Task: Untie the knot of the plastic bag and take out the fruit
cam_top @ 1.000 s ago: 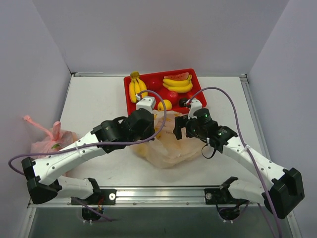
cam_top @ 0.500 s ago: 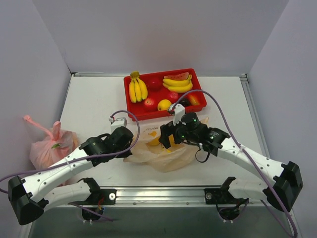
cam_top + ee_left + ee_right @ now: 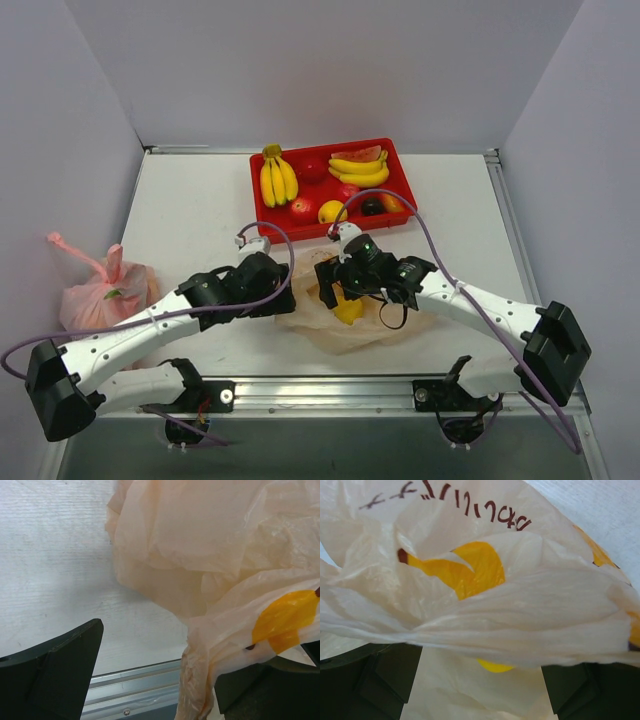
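Bag (image 3: 345, 332) long axis left-right (mouth direction unclear).

White table (image 3: 190, 200), matte and faintly grained, evenly lit from above, with soft shadows only. Boxed in on three sides by plain, bare, pale grey-lilac panels: back wall (image 3: 320, 70), left wall (image 3: 60, 130), right wall (image 3: 580, 120). Thin metal trim (image 3: 507, 220) along the far and right edges. Silver aluminium rail (image 3: 330, 385) across the near edge, above a darker grey-green surface (image 3: 330, 440).
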Robot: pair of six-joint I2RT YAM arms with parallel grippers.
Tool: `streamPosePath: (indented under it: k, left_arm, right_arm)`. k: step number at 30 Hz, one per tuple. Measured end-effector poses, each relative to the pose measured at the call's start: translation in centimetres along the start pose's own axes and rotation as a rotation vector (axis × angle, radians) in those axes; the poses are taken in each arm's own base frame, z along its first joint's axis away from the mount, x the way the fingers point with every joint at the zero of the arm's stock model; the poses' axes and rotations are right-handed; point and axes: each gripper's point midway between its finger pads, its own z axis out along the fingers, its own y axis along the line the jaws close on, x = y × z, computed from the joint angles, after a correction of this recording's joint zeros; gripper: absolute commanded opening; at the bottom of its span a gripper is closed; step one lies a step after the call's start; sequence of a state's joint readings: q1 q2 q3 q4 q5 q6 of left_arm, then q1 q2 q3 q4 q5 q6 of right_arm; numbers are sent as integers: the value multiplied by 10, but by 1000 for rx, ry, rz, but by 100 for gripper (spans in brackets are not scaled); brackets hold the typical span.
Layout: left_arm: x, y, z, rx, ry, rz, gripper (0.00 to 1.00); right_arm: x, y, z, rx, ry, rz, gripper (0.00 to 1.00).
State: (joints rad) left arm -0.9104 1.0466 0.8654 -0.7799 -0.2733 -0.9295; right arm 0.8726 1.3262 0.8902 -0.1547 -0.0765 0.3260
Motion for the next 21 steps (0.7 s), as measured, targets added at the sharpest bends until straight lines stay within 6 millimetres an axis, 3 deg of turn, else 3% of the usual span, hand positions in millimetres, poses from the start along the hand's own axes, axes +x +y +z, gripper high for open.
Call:
streamPosePath:
  k: [9, 18, 21]
  left_arm:
    - [5, -34, 13, 58, 31, 28, 92]
    - [8, -41, 26, 60, 41, 24, 64]
    - [7, -43, 27, 67, 35, 18, 51]
  right_arm:
    - [20, -10, -7, 67, 70, -30, 98]
    - [46, -40, 14, 150, 215, 50, 97]
    - [51, -42, 22, 150, 258, 64, 97]
